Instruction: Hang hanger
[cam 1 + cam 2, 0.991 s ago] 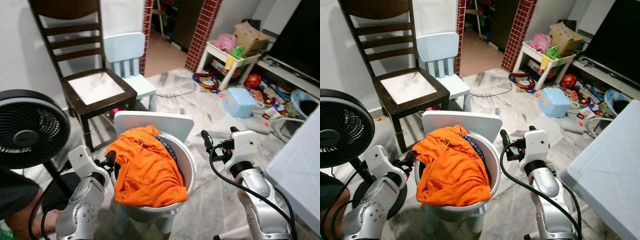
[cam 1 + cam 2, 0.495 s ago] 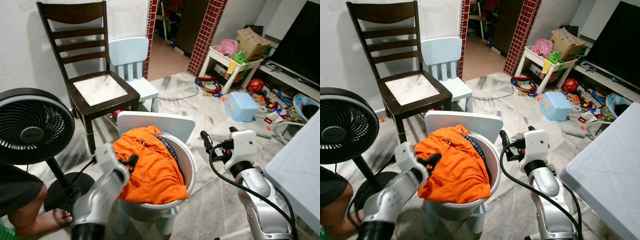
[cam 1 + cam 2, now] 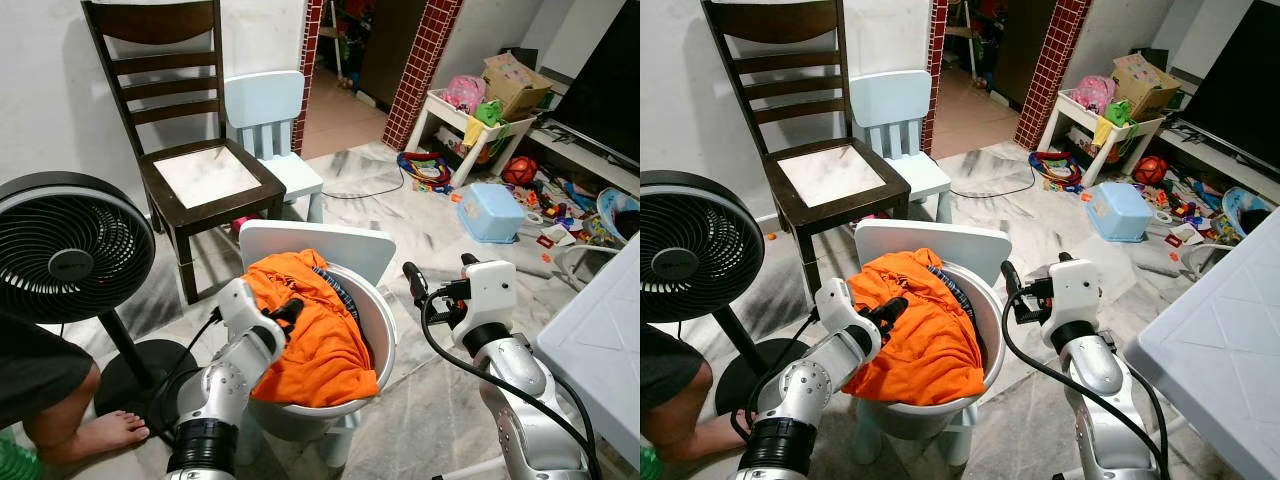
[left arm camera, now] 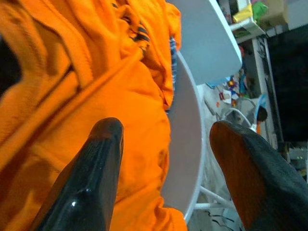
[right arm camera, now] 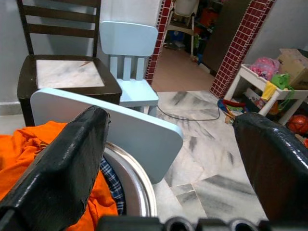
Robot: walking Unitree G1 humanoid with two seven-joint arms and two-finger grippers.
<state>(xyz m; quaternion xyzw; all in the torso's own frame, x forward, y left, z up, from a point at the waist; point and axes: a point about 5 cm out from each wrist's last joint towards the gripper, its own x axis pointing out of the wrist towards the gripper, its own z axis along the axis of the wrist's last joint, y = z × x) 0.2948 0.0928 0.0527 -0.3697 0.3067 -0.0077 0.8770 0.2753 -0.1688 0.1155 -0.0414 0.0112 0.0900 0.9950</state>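
An orange garment is heaped in a round white basket that stands on a small white chair. A blue checked cloth peeks out beneath it. My left gripper reaches over the basket's left rim and is open, its fingers spread just above the orange garment. My right gripper hovers open to the right of the basket, apart from it, with nothing between its fingers. I see no hanger.
A black standing fan is at my left, with a person's foot beside its base. A dark wooden chair and a light blue child's chair stand behind the basket. A white table is at right; toys and a blue box litter the far floor.
My left arm has swung from beside the basket over its rim onto the orange garment. The right arm has stayed put. The camera has shifted slightly.
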